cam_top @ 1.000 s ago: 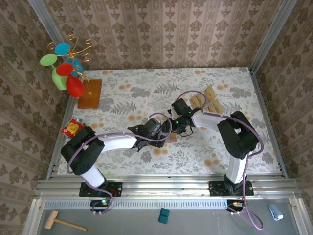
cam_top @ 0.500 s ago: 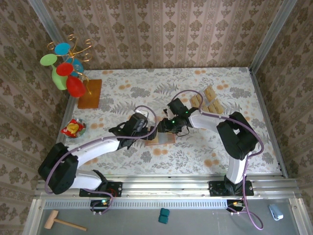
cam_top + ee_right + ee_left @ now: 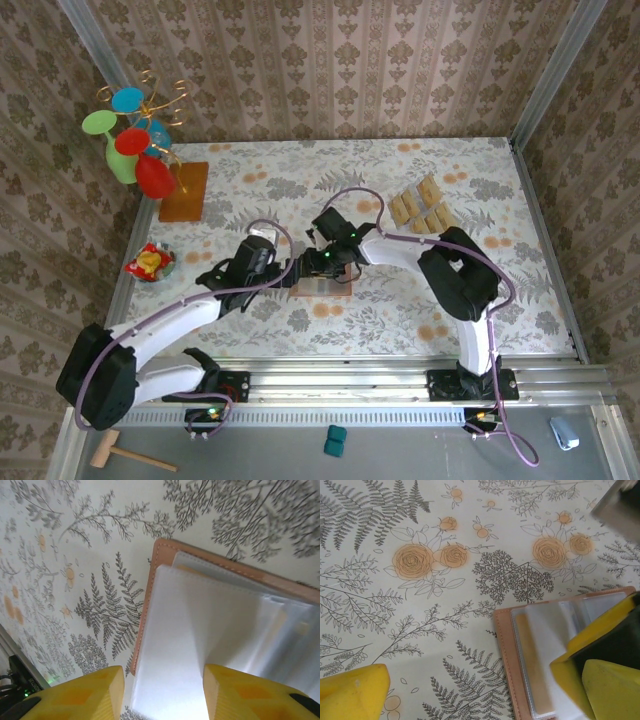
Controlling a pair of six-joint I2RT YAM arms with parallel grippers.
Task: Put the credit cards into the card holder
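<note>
While the top external view gives the whole layout, the wrist views resolve the detail. From above, the card holder (image 3: 336, 289) lies open near the middle of the floral surface (image 3: 300, 170). The left gripper (image 3: 288, 276) is at its left edge and the right gripper (image 3: 318, 263) is over its far-left corner. The credit cards (image 3: 425, 205) lie in rows at the far right of the surface, well apart from the card holder.

The left wrist view adds the stitched tan border and the clear sleeves (image 3: 547, 630) inside. That gripper's yellow fingers (image 3: 350, 692) stand wide apart, one over bare surface and the other over the sleeves. The right wrist view shows one sleeve leaf raised between the right gripper's fingers (image 3: 75, 695), which stand partly apart.

Whether those fingers press on the leaf cannot be told. From above, both grippers cover much of the card holder. In the left wrist view, one finger hides its right part and the frame edge cuts off its lower end. The sleeves are washed out in the right wrist view.

The left arm stretches low and diagonally forward to the right. The right arm is folded at the elbow, with its forearm reaching left across the surface.
</note>
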